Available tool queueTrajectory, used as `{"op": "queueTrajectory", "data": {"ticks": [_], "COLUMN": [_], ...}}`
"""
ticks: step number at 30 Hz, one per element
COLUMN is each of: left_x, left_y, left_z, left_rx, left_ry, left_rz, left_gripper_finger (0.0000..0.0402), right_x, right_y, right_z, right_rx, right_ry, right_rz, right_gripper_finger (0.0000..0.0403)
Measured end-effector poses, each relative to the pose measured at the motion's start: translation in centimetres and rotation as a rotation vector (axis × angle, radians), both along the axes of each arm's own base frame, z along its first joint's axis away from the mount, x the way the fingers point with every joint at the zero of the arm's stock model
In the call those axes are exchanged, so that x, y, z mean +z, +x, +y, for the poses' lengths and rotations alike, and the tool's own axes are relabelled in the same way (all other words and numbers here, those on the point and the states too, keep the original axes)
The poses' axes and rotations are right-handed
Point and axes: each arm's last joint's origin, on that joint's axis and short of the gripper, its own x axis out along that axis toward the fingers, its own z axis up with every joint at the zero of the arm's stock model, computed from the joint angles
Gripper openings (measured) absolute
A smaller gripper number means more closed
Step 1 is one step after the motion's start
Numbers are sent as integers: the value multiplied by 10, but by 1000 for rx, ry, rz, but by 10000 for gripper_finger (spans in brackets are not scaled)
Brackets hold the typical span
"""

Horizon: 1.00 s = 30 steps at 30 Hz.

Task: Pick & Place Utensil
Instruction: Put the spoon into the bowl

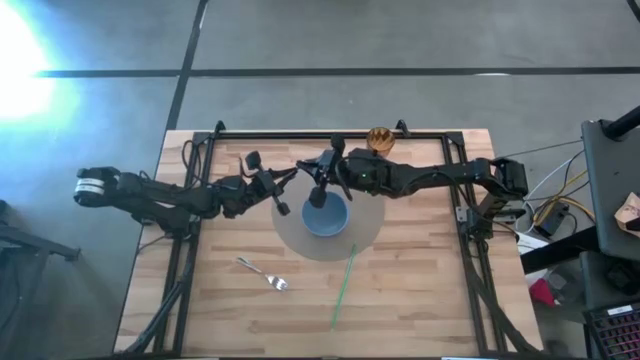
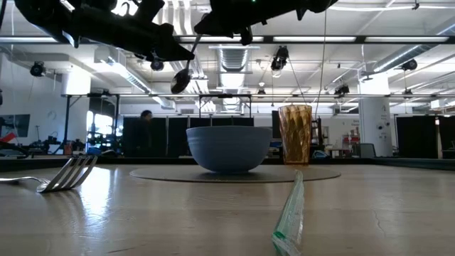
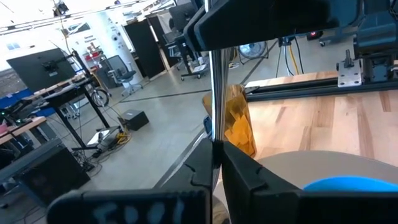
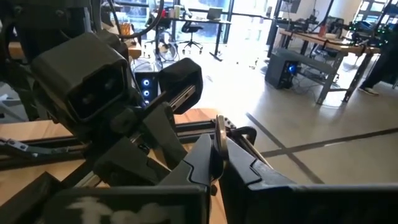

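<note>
Above the blue bowl (image 1: 326,214), both grippers hold one spoon (image 2: 180,80): the left gripper (image 1: 272,190) has its jaws closed on the handle, and the right gripper (image 1: 322,180) seems to clamp it too. A fork (image 1: 263,273) lies on the tabletop (image 1: 430,290).

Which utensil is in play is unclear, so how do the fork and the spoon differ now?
The fork lies flat on the table; the spoon hangs in the air, bowl end down. The fork is untouched; the spoon is gripped by both the left hand and the right hand. Both look like metal.
</note>
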Motion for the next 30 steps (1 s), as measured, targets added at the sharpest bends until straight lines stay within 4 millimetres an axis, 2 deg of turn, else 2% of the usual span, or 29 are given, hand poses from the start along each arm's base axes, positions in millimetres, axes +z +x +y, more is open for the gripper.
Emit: {"op": "queueTrajectory", "data": {"ticks": [6,15,22,30], "left_x": [0,-1,-1,-1], "left_y": [0,0,0,0], "left_z": [0,0,0,0], "left_rx": [-1,-2,-1,-1], "left_ry": [0,-1,-21,-23], "left_rz": [-5,8,-4,-5], "left_gripper_finger": [40,125,170,174], "right_x": [-4,-6,21,41], "right_y": [-1,-6,-32,-69], "right_z": [-1,0,3,7], "right_rx": [-12,-3,5,21], "right_ry": [-21,-36,-61,-102], "right_rz": [45,124,167,240], "right_gripper_finger": [9,9,9,9]}}
